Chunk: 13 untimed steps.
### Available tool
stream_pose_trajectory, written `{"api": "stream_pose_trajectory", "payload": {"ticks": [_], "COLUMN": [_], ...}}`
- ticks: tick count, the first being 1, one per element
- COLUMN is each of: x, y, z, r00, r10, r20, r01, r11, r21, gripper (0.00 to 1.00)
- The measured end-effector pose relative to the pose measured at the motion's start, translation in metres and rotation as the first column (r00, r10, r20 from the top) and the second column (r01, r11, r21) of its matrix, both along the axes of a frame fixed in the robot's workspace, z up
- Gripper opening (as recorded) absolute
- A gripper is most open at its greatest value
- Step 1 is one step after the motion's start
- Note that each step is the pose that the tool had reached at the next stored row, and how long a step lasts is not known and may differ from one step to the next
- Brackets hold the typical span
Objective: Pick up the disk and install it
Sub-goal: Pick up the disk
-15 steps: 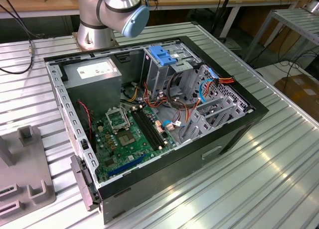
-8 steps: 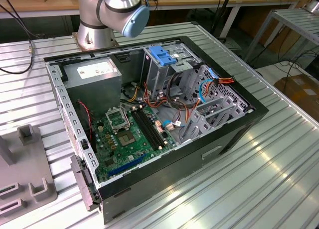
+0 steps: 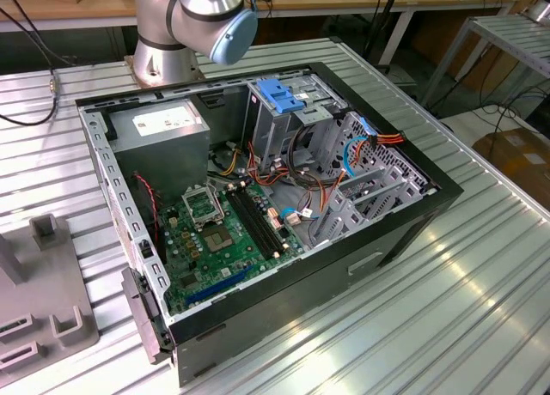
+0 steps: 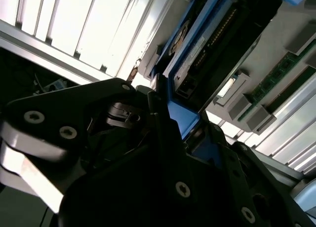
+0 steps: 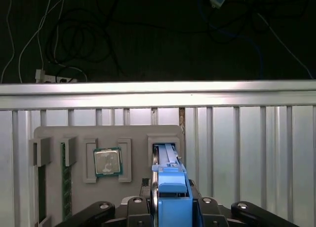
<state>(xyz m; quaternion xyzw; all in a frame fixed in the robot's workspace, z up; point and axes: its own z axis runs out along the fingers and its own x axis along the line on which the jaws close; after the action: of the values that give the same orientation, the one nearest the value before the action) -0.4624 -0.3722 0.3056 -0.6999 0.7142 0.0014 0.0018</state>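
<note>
In the first wrist view the disk (image 5: pixel 170 180) stands on edge, its blue plastic bracket uppermost, with its far end in a slot of a grey parts tray (image 5: pixel 133 133). My gripper (image 5: pixel 172 201) sits over the near end, its black fingers (image 5: pixel 197 206) pressed against both sides of the bracket. The second wrist view shows the disk (image 4: pixel 207 39) from the side, its black circuit-board underside in the blue frame, with my gripper (image 4: pixel 180 131) shut on the bracket's end. In the exterior view the open computer case (image 3: pixel 258 197) lies on the slatted metal table.
The tray also holds a processor chip (image 5: pixel 107 162) and memory sticks (image 5: pixel 65 182). In the case, a metal drive cage topped by a blue latch (image 3: pixel 279 94) stands beside the grey power-supply box (image 3: pixel 163 129), with loose cables (image 3: pixel 301 197) over the green board (image 3: pixel 223 232). The arm's base (image 3: pixel 172 34) rises behind the case.
</note>
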Motion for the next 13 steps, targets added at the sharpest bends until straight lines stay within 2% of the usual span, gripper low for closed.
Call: {"api": "stream_pose_trajectory", "payload": {"ticks": [5,10,13], "x": [0.0000,0.0000,0.0000], "y": [0.0000,0.0000,0.0000], "z": [0.0138,0.0217,0.0300], "r00": [1.0000,1.0000,1.0000], "r10": [0.000,0.000,0.000], "r20": [0.0000,-0.0001,-0.0001], "r01": [0.000,0.000,0.000], "r11": [1.0000,1.0000,1.0000], "r21": [0.0000,0.0000,0.0000], "gripper": [0.37,0.37,0.37]}}
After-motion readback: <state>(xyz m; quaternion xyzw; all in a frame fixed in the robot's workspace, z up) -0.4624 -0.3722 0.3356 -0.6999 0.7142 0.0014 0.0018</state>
